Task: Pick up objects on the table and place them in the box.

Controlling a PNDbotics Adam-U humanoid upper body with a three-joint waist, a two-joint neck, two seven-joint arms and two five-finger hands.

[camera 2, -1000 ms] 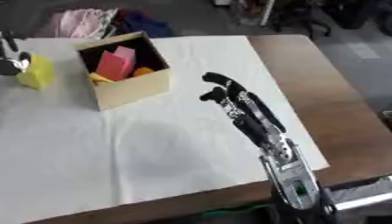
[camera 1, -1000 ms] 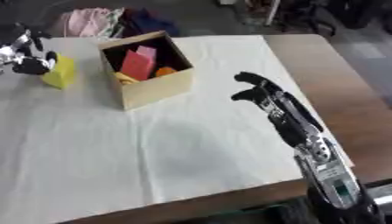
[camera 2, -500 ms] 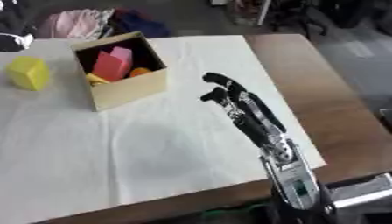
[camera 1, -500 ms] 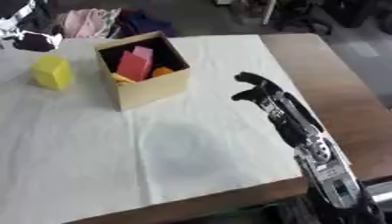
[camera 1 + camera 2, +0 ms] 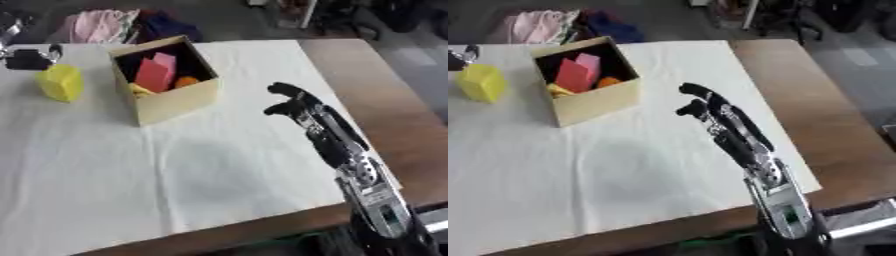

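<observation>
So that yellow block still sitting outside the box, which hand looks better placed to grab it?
Probably the left hand: it sits at the table's far left edge, right beside the yellow block. The right hand hangs over the cloth on the other side of the box, so it would need to reach past it.

What things look like they are made of

The table (image 5: 385, 95) looks like brown wood, smooth and not shiny. A white cloth (image 5: 175, 165) lies over most of it, soft and matt, with a few faint folds. The box (image 5: 179, 97) looks like plain tan cardboard with dull, flat walls. The yellow block (image 5: 61, 82) beside it looks smooth and matt, like foam or plastic. Inside the box, a red block (image 5: 153, 75) and a pink block (image 5: 166, 60) have the same dull, smooth look. The right hand (image 5: 302, 107) is black and looks like hard plastic with a little shine, and the arm behind it has silver metal parts. Soft pink cloth (image 5: 96, 22) lies bunched past the table's far edge.
</observation>
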